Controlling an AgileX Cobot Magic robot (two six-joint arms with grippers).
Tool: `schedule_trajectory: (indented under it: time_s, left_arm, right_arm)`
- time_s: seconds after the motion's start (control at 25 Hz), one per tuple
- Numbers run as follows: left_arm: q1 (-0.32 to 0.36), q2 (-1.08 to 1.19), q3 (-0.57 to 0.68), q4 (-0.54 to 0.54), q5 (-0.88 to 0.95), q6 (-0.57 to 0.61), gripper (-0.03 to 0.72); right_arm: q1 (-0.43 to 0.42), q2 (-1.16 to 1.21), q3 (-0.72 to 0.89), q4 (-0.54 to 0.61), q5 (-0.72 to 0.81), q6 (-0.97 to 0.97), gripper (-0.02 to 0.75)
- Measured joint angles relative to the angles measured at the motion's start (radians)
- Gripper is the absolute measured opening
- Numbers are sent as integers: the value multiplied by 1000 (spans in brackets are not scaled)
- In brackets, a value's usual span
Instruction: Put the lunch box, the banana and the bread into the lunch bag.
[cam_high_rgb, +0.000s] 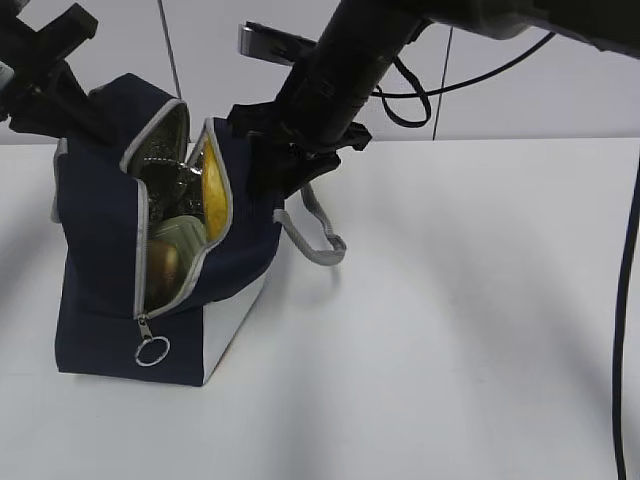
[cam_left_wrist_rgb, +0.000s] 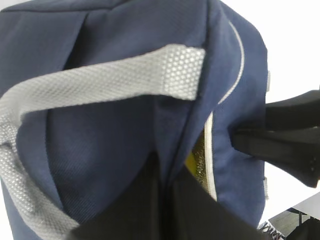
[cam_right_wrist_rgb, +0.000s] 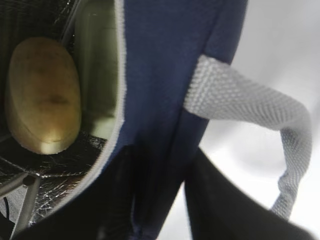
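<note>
Looking at the left gripper (cam_left_wrist_rgb: 167, 171) first: clenched on a fold of navy fabric at the top of the lunch bag (cam_high_rgb: 100, 230), just under a grey strap (cam_left_wrist_rgb: 100, 80). Seeing the right gripper (cam_right_wrist_rgb: 162, 155) pinching the opposite flap, with cloth filling the gap between its jaws. Can't tell how firm that bite is, though.

Moving outward: spotting all three items already inside. Finding the bread (cam_right_wrist_rgb: 42, 95) low in the foil lining, right beside the sage lid of the lunch box (cam_right_wrist_rgb: 100, 75), and the banana (cam_high_rgb: 214, 185) standing up against the right flap.

Worrying mostly about that banana. Guessing a flap let go too fast, or a thin pinch slipping, means cloth snapping back and knocking it out through the mouth. Also thinking about uneven pulling tipping the whole bag on the table (cam_high_rgb: 450, 350), given how it's already leaning.

Comparing views: getting bread and box clearly only from the right wrist camera, but no banana there. Getting just a yellow sliver from the left wrist. Getting the lean, the ring pull (cam_high_rgb: 152, 350) and the open zipper only from the exterior shot.
</note>
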Motion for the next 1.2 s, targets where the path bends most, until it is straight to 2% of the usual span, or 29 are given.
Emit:
schedule_trajectory:
  time_s: [0.12, 0.2, 0.36, 0.52, 0.68, 0.84, 1.04, 1.2]
  left_arm:
    - [0, 0, 0, 0, 1, 0, -3]
    - [0, 0, 0, -3, 1, 0, -3]
    - [0, 0, 0, -54, 2, 6, -3]
    - [-14, 8, 0, -170, -12, 68, -3]
    - [-58, 11, 0, -288, -104, 116, -3]
    - [-104, 18, 0, -349, -197, 124, -3]
    - [-154, 63, 0, -382, -261, 136, -3]
    - [-163, 120, 0, -443, -267, 171, -3]
  right_arm:
    - [0, 0, -11, -3, 0, 0, 48]
    - [0, 0, -27, -7, 4, 0, 1]
    - [0, 0, -100, -19, 17, 0, -6]
    - [0, -5, -175, -37, 23, -2, -8]
    - [-2, -55, -192, -145, 30, 8, -8]
    - [-2, -100, -194, -283, 41, 57, -8]
    - [-2, -115, -194, -347, 42, 72, -10]
    - [-2, -116, -160, -386, 45, 79, -11]
